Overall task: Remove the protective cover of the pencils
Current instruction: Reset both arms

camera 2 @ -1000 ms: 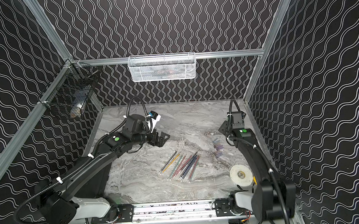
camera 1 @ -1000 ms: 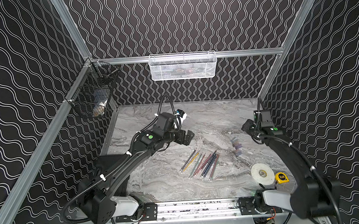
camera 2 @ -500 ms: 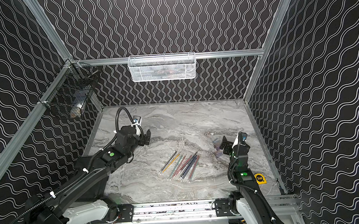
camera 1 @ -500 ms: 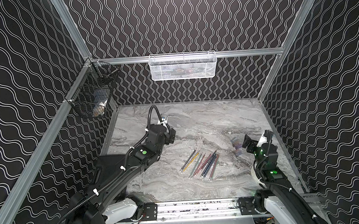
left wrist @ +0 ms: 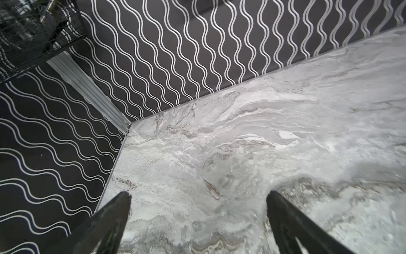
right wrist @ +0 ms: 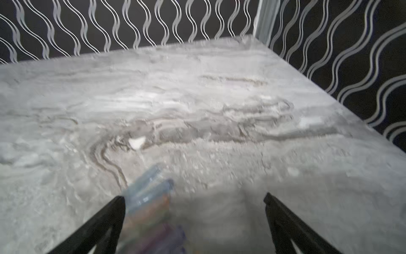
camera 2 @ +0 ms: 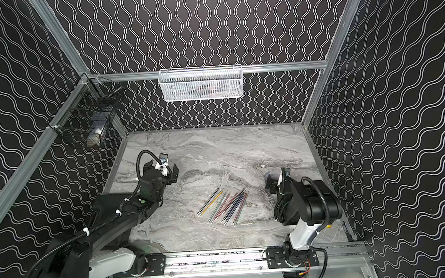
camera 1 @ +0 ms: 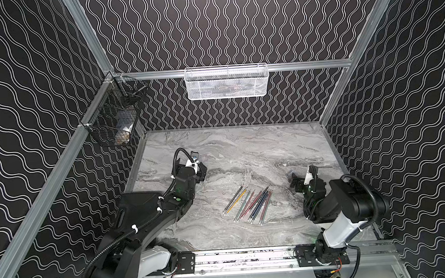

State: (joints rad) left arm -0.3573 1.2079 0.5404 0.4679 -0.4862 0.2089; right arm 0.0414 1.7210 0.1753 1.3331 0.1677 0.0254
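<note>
Both arms' jaws stand wide apart, holding nothing: the left gripper (camera 1: 202, 171) sits centre left; the pencils (camera 1: 249, 205) lie fanned on the marble table (camera 1: 243, 149) at lower centre of the frame, untouched; the right gripper (camera 1: 293, 180) sits centre right.

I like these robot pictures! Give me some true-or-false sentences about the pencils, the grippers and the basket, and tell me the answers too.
1. The pencils lie on the marble table. True.
2. The right gripper is holding a pencil. False: it is open and empty, and the pencils lie apart from it.
3. The left gripper is open. True.
4. The white mesh basket stands on the table. False: it hangs on the back rail, above the table.
</note>
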